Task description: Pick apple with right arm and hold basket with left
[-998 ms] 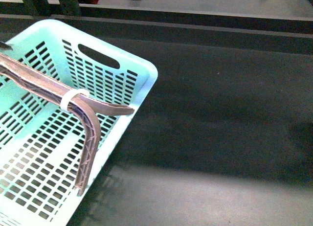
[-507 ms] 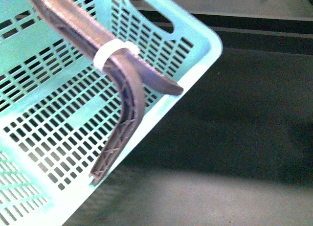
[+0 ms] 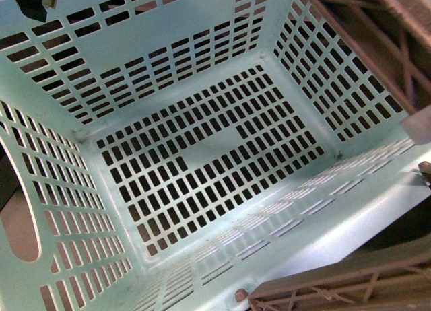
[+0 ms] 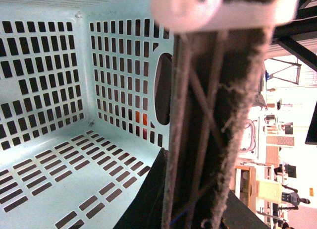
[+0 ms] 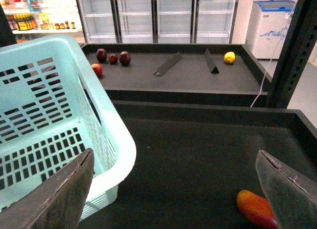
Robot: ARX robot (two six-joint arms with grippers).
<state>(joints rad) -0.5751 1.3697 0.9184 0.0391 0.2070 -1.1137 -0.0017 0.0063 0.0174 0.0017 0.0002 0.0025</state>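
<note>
The pale mint basket (image 3: 202, 163) fills the front view, raised and tipped so its slotted floor faces the camera. Its grey-brown latticed handles (image 3: 363, 35) cross the right side. In the left wrist view my left gripper (image 4: 192, 205) is shut on a basket handle (image 4: 213, 115) below the white band (image 4: 218, 11). My right gripper (image 5: 174, 154) hangs open over the dark counter, beside the basket (image 5: 54, 115). Several small red apples lie on the far shelf, the brightest apple (image 5: 97, 69) nearest the basket rim; they are too small for detail.
An orange-red elongated fruit (image 5: 255, 209) lies on the counter close to the right gripper's finger (image 5: 287, 189). On the far shelf stand two dark dividers (image 5: 168, 64) and a yellow fruit (image 5: 229, 57). Glass-door coolers stand behind it.
The basket has risen and swung toward the front camera. It went from resting low at the left to filling the whole view, its inside facing the camera.
</note>
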